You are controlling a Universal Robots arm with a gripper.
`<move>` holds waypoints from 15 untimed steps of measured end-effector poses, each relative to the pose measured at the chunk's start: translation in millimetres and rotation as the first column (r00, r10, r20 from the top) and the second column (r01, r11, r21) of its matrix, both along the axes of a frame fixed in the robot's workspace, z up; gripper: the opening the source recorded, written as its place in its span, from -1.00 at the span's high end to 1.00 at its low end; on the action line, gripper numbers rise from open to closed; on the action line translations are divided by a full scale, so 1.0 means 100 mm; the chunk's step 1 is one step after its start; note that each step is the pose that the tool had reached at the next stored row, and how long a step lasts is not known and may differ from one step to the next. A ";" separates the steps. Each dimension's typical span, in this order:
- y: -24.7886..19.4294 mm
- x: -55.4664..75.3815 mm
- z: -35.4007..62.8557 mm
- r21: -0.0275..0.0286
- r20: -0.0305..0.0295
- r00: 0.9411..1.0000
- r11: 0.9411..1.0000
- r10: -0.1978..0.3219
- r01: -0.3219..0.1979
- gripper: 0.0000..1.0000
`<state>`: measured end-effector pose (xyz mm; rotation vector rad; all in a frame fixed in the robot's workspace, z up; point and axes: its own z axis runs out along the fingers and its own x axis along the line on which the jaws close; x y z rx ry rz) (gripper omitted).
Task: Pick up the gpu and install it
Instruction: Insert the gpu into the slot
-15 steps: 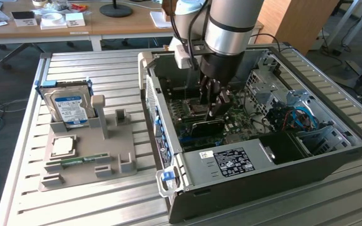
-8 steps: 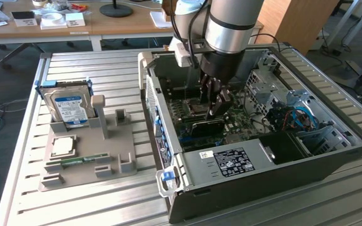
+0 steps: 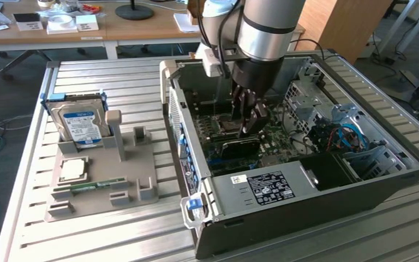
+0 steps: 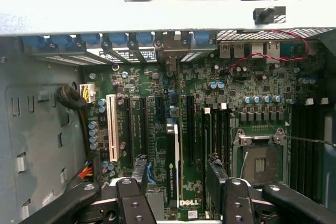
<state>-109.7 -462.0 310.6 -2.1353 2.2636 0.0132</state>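
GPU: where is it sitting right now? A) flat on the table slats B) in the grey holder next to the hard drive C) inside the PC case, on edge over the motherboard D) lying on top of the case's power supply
C: the wrist view shows the gpu standing on edge among the motherboard slots, between the spread fingers of the claw, down inside the case.

The gpu [image 4: 172, 166], a thin black-faced card, stands edge-on over the motherboard slots.
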 end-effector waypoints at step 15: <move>0.000 0.00 0.073 0.000 0.000 1.000 1.000 0.000 0.000 -0.15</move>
